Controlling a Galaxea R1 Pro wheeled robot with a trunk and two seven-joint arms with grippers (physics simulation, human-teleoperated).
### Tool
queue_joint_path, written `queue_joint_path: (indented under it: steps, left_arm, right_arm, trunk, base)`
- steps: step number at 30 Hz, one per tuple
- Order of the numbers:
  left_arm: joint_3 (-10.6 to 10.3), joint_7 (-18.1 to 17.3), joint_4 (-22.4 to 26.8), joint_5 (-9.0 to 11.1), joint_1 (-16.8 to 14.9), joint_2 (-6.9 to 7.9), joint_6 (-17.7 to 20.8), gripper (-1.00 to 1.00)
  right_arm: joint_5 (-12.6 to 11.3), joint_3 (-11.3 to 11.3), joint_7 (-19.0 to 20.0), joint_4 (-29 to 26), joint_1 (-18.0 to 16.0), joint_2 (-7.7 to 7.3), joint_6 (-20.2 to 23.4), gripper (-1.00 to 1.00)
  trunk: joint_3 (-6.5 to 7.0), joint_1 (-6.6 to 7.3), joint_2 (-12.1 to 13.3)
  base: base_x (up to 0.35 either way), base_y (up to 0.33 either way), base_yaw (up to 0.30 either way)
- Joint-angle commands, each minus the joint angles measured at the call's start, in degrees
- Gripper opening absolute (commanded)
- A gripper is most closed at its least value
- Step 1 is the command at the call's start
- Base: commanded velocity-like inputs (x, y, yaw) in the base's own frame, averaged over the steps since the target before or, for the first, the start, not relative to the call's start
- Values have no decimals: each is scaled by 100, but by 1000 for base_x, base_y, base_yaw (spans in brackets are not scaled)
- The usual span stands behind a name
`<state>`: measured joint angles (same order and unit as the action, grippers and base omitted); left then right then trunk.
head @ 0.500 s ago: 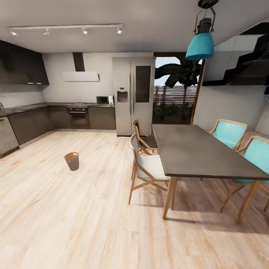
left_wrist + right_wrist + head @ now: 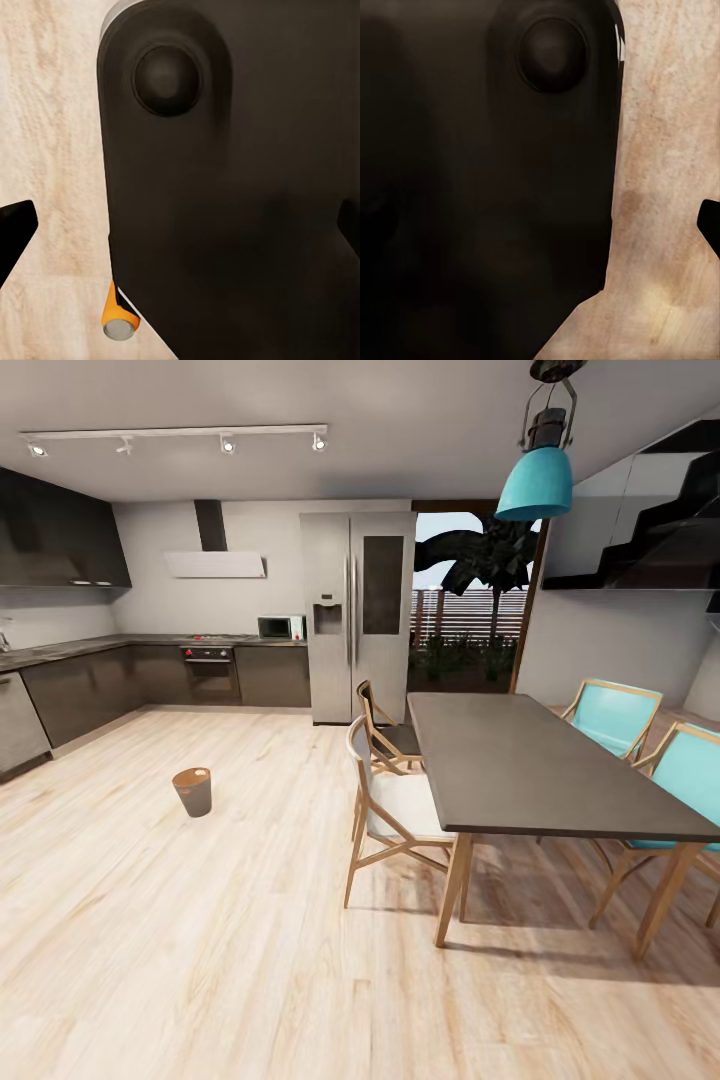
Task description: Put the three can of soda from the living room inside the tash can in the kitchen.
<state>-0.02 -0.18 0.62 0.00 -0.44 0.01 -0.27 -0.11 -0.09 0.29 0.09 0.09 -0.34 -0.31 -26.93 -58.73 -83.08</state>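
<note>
Soda can (image 2: 120,319): orange, silvery end toward my left wrist camera; most of its length is hidden behind my own dark body (image 2: 232,195), and whether it is held or lies on the floor I cannot tell.
Left fingers (image 2: 15,234): a dark tip at one frame edge and another sliver at the opposite edge, both cut off.
Right finger (image 2: 709,225): a single dark tip, cut off at the frame edge; its partner is hidden.
Trash can (image 2: 193,792): too small in my head view to make out its contents or handle slot.
Teal chairs (image 2: 690,780): partly hidden behind the dining table (image 2: 520,760); nearest one cropped by the frame edge.
Pendant lamp (image 2: 536,478): top cut off.
</note>
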Motion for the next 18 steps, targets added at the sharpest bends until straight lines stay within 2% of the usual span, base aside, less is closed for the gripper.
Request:
queue_joint_path:
  steps: [1,7,10,18]
  left_arm:
    - [0,0,0,0,0,0,0,100]
    - [0,0,0,0,0,0,0,100]
    - [0,1,52,0,-21,-82,-4,100]
    - [2,2,85,0,-34,-137,-7,100]
  right_arm:
    - [0,0,0,0,0,0,0,100]
    - [0,0,0,0,0,0,0,100]
    - [1,-6,-12,-47,0,35,8,100]
    - [2,-9,-19,-84,0,59,13,100]
  trunk:
    - [0,0,0]
    - [0,0,0]
    - [0,0,0]
    - [0,0,0]
  base:
    - [0,0,0]
    - [0,0,0]
    - [0,0,0]
    - [0,0,0]
